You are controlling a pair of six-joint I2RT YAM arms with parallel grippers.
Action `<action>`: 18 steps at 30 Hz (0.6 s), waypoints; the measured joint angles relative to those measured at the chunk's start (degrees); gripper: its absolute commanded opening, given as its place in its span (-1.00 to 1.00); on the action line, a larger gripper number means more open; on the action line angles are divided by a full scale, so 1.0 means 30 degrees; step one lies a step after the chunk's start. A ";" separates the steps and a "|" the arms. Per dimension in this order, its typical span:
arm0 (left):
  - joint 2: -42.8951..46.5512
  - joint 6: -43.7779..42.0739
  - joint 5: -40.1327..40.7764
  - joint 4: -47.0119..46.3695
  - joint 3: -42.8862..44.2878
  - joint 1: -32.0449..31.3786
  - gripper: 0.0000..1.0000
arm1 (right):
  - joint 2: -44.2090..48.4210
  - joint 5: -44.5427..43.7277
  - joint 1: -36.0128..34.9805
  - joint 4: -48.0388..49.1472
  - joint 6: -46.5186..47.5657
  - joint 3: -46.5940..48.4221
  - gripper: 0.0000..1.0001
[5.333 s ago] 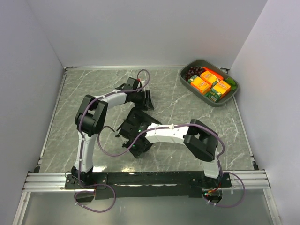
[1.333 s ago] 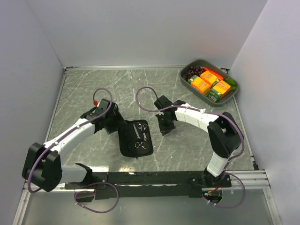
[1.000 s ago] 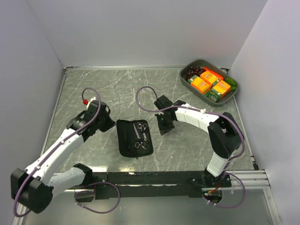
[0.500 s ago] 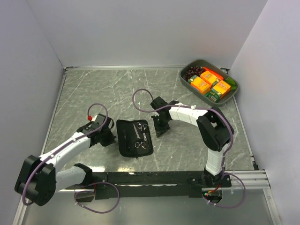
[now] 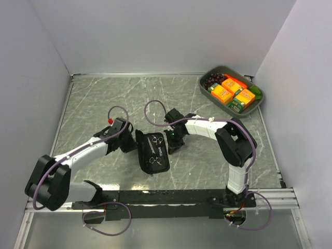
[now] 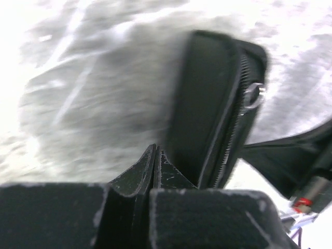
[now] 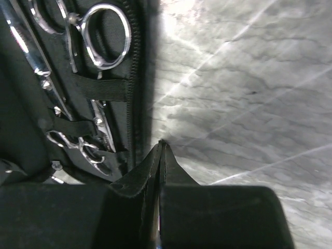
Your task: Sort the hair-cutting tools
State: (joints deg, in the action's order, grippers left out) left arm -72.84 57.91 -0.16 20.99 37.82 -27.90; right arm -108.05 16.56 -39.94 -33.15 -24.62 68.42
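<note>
Two scissors (image 7: 102, 123) lie strapped inside the open case (image 5: 143, 150), mid-table, its left flap tilted up. The left claw (image 6: 155, 153) is just beside that flap, fingers pinched together on nothing. The right claw (image 7: 161, 148) is at the case's right edge, also closed and empty.

Grey veined marble tabletop (image 5: 98, 98), plain pale walls (image 5: 155, 36) on three sides

The left arm (image 5: 78, 154) and right arm (image 5: 203, 124) have white link shells, bulky black joints and trailing purple cables (image 5: 147, 110). A red connector (image 5: 110, 120) tips the left's. The left gripper (image 6: 155, 151) and right gripper (image 7: 161, 145) are scuffed black.
</note>
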 measured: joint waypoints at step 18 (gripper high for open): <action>-0.5843 -0.0780 -0.1486 -0.1923 0.3869 -0.2463 -0.98 | 0.0124 0.0809 0.0029 0.0911 -0.0364 -0.0619 -1.00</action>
State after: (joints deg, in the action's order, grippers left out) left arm -90.37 55.57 -4.62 15.22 49.43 -35.29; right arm -107.68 18.98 -39.86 -30.41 -25.71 66.57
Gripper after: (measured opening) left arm 0.018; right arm 0.005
